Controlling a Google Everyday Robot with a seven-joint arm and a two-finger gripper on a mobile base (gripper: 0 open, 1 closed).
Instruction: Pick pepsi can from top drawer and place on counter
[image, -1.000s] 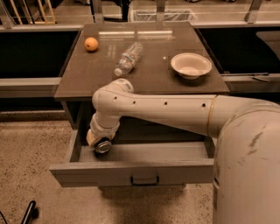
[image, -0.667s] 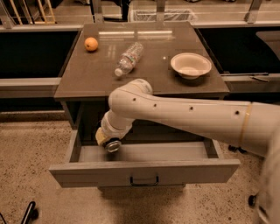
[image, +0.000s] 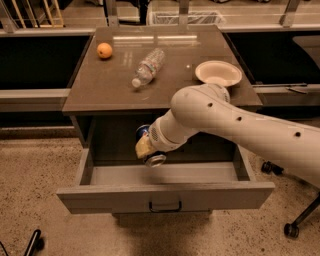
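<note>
The top drawer (image: 100, 197) stands pulled open below the counter (image: 111, 86). My gripper (image: 145, 147) is over the drawer's middle, just under the counter's front edge, shut on the pepsi can (image: 155, 159). The can is tilted, its silver end pointing down and forward and a bit of its blue body showing behind the wrist. It hangs above the drawer floor and touches nothing else. My white arm reaches in from the right and hides part of the drawer's back.
On the counter lie a clear plastic water bottle (image: 148, 66) on its side, an orange (image: 104, 50) at the back left and a white bowl (image: 218, 73) at the right. Dark shelving flanks the cabinet. A chair wheel (image: 291, 229) is on the floor at the right.
The gripper has moved right and up from the drawer's left side to its middle, carrying the can off the drawer floor. The arm has swung right.
</note>
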